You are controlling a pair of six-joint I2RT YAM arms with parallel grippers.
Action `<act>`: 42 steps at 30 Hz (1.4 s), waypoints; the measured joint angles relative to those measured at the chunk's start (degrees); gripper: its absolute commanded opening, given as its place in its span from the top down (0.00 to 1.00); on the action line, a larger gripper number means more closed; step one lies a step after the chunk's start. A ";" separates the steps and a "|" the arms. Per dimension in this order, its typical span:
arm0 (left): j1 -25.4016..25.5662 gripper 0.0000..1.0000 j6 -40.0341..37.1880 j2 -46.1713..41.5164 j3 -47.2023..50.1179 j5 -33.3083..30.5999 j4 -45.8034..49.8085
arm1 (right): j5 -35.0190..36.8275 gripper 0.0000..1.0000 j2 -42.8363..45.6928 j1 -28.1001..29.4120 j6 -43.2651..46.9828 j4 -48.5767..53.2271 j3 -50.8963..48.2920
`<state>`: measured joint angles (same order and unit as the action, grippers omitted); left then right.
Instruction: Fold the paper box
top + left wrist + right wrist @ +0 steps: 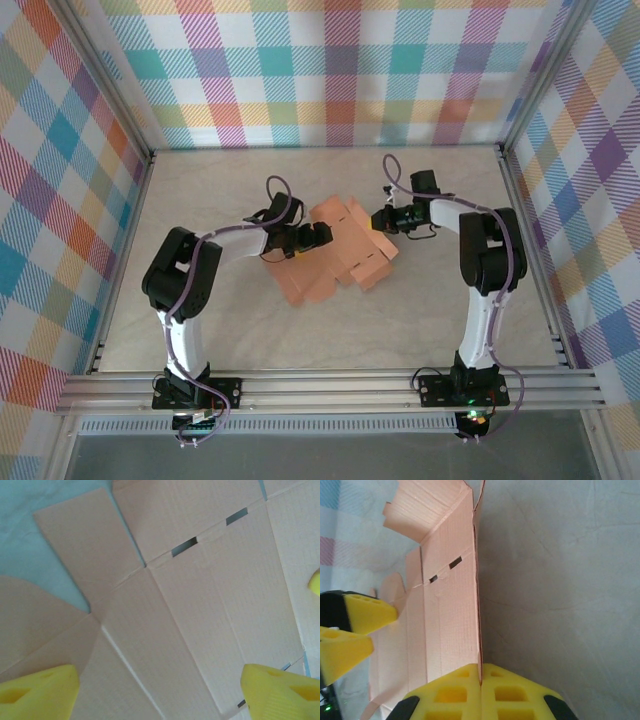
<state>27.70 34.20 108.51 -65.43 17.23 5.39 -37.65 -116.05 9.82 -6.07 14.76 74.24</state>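
Observation:
The paper box is a salmon-orange die-cut card sheet lying mid-table, partly folded, with its right panel raised. In the right wrist view my right gripper is shut on the upright edge of the paper box, the thin card pinched between both yellow fingers. From above, that right gripper sits at the sheet's right edge. My left gripper hovers over the sheet's left part. Its yellow fingers stand wide apart above the flat creased card, holding nothing.
The beige table is boxed in by plaid walls and an aluminium frame rail along the near edge. Free table surface lies in front of and behind the sheet.

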 measured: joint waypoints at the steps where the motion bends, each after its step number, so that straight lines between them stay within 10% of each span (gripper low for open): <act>1: -0.04 0.11 -0.24 -1.36 0.85 -0.83 1.16 | 2.10 1.00 1.29 0.44 -0.22 -0.66 -1.29; 18: -6.78 0.00 -0.92 -19.91 10.05 -6.27 8.28 | 53.05 1.00 11.85 20.72 3.17 -9.84 -10.67; 31: -9.62 0.00 -0.83 -22.88 11.74 -6.25 9.62 | 84.21 1.00 -1.64 32.61 13.00 -13.00 -4.74; 42: -10.99 0.00 -0.83 -24.59 13.66 -6.78 11.43 | 93.09 1.00 -7.34 34.77 14.47 -12.39 0.13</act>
<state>16.71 33.36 83.92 -51.77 10.46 16.82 55.44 -123.39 44.60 8.40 2.37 74.37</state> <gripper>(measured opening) 0.997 0.052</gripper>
